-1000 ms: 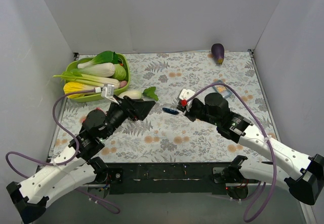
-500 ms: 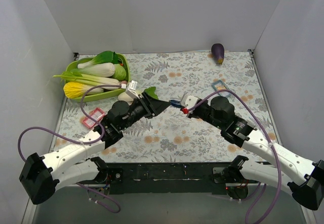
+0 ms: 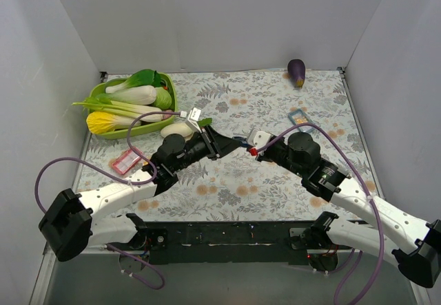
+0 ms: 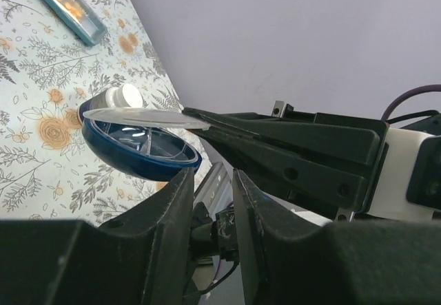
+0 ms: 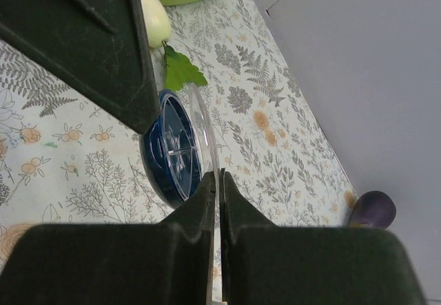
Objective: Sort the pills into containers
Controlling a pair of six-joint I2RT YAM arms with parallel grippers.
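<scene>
Blue round case (image 4: 138, 150) is held up above the table, tilted, between the 2 arms. Right gripper (image 5: 219, 178) is pinched narrow on its clear lid (image 4: 145, 117). Left gripper (image 4: 212, 178) shows a narrow gap at the case rim; can't tell if it bites. Risk: thin lid flexes or slips, case drops, anything inside spills. Fingers crowd each other. Blue tray (image 3: 298, 118) and pink tray (image 3: 126, 160) lie well apart; radish (image 5: 153, 16) is near.

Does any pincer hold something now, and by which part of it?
The right pincer grips the clear round plastic lid of the dark blue round dish by its edge.
</scene>
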